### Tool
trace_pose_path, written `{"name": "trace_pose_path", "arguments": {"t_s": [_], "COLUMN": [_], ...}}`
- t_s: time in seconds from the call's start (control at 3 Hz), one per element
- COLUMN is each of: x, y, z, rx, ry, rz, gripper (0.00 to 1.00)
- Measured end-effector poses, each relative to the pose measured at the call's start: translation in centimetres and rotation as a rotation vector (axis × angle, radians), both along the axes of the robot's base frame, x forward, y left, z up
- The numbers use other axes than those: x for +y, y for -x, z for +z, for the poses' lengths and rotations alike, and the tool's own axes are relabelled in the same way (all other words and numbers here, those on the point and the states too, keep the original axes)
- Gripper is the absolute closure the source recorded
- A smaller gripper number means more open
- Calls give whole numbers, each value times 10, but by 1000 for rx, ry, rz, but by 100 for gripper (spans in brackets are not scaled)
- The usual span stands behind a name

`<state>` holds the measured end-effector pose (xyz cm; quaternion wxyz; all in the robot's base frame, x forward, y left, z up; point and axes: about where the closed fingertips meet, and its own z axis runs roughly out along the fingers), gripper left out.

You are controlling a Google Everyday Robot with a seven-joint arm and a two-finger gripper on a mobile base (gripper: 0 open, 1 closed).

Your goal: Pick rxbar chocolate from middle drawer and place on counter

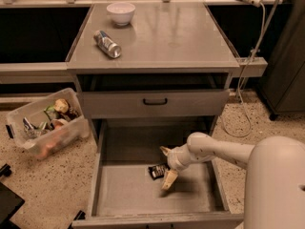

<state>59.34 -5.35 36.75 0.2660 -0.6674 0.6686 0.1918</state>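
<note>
1. Left middle of the frame: a clear plastic bin [44, 124] of odds and ends stands on the floor.
2. Upper left: a silver can [107, 44] lies on its side on the counter [171, 37], with a white bowl [120, 11] behind it.
3. Lower centre: the rxbar chocolate [156, 171] lies flat on the floor of the open middle drawer [126, 191].
4. Just right of the bar: the gripper [166, 166], jaws apart. The bar sits at their open mouth, nearer the lower finger, not clamped.
</note>
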Motion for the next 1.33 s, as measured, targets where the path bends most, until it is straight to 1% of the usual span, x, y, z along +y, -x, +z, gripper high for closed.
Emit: {"name": "trace_pose_path", "arguments": {"t_s": [0.67,1.0,1.33], "x": [1,1,1], "y": [-3,-3,-3], "z": [-14,-14,-14], "rx": [39,40,40], "ry": [-2,-2,-2], "rz": [-14,-14,-14], "gripper": [0,19,42]}}
